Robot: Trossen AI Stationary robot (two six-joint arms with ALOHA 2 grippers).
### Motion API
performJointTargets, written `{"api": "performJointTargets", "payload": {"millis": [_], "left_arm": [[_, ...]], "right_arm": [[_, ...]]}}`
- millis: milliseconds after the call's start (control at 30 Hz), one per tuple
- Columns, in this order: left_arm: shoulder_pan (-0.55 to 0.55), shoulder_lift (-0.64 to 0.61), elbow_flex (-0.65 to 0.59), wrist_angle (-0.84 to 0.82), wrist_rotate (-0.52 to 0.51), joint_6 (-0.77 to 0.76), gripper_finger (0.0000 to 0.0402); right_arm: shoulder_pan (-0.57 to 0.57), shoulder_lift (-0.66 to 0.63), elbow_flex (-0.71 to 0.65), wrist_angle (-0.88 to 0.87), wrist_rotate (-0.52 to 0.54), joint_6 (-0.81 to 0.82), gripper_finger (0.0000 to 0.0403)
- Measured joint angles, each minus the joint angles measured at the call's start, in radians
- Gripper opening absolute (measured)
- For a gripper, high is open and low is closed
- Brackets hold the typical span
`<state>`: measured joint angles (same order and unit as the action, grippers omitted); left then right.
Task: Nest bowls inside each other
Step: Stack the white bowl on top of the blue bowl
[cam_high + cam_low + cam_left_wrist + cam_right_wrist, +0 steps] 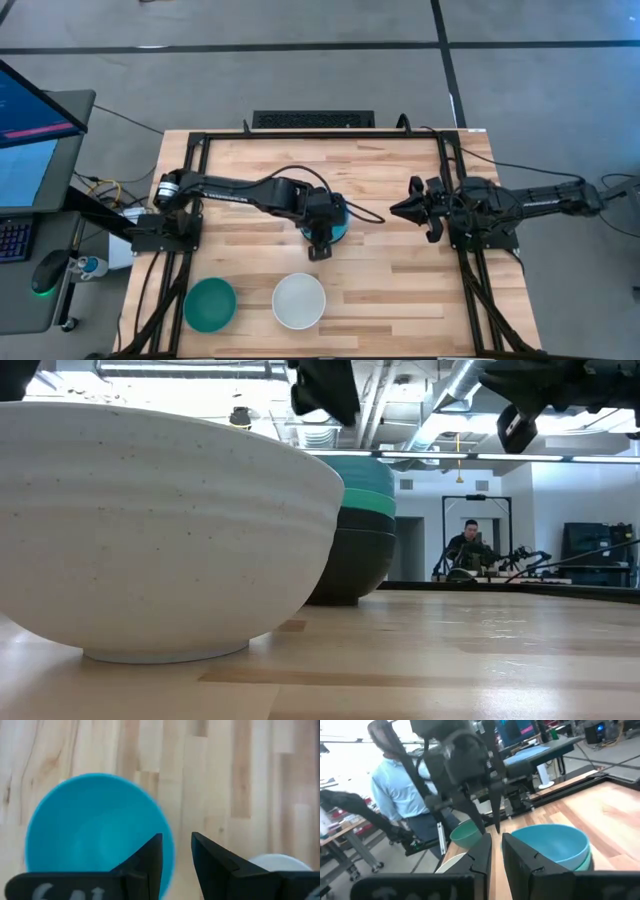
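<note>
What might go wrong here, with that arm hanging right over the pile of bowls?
The left gripper hangs just above the stack of bowls, fingers slightly apart and holding nothing. Coming down off-centre, it might catch the top cyan bowl on its rim and tip or shove the stack. The white bowl and teal bowl lie unstacked near the table's front edge; a clumsy grab could push one off. The right gripper waits to the side.
</note>
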<state>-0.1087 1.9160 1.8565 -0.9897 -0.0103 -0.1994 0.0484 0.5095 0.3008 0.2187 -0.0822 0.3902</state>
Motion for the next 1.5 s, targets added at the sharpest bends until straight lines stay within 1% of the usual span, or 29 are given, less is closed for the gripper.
{"api": "performJointTargets", "payload": {"millis": [167,300,367,467,600,700,800,900,1000,1100,1233,1333,1433,1500], "left_arm": [[-0.037,-0.002,0.061,-0.025,0.054,-0.025,0.0094],[-0.076,-0.002,0.062,-0.085,0.074,-0.086,0.0094],[-0.100,-0.002,0.055,-0.095,0.073,-0.124,0.0094],[-0.142,-0.002,0.051,-0.094,0.015,-0.164,0.0093],[-0.191,-0.002,0.052,-0.085,-0.073,-0.227,0.0093],[-0.225,-0.002,0.052,-0.084,-0.133,-0.297,0.0093],[-0.252,-0.002,0.052,-0.082,-0.176,-0.404,0.0093],[-0.278,-0.002,0.052,-0.082,-0.219,-0.519,0.0093],[-0.304,-0.002,0.052,-0.081,-0.283,-0.638,0.0093],[-0.321,-0.002,0.052,-0.082,-0.317,-0.758,0.0093],[-0.342,0.000,0.052,-0.098,-0.327,-0.891,0.0093],[-0.360,0.012,0.052,-0.108,-0.309,-0.929,0.0093],[-0.386,0.025,0.052,-0.186,-0.284,-0.983,0.0093],[-0.409,0.034,0.051,-0.280,-0.276,-1.007,0.0093]], "right_arm": [[0.048,0.000,0.000,-0.001,0.034,-0.031,0.0068],[0.093,0.000,0.000,0.008,0.040,-0.031,0.0068],[0.127,0.000,0.000,0.007,0.066,-0.032,0.0068],[0.190,0.002,0.000,0.008,0.130,-0.057,0.0068],[0.290,0.043,0.017,0.005,0.212,-0.084,0.0068],[0.373,0.085,0.050,-0.002,0.272,-0.129,0.0068],[0.446,0.130,0.084,-0.025,0.341,-0.154,0.0068],[0.499,0.165,0.122,-0.086,0.347,-0.155,0.0068],[0.545,0.188,0.143,-0.168,0.345,-0.155,0.0068],[0.567,0.193,0.146,-0.151,0.345,-0.156,0.0068],[0.574,0.178,0.147,-0.152,0.345,-0.184,0.0068],[0.574,0.177,0.147,-0.154,0.337,-0.190,0.0068],[0.574,0.179,0.147,-0.154,0.334,-0.203,0.0068],[0.574,0.179,0.147,-0.151,0.334,-0.212,0.0068]]}}
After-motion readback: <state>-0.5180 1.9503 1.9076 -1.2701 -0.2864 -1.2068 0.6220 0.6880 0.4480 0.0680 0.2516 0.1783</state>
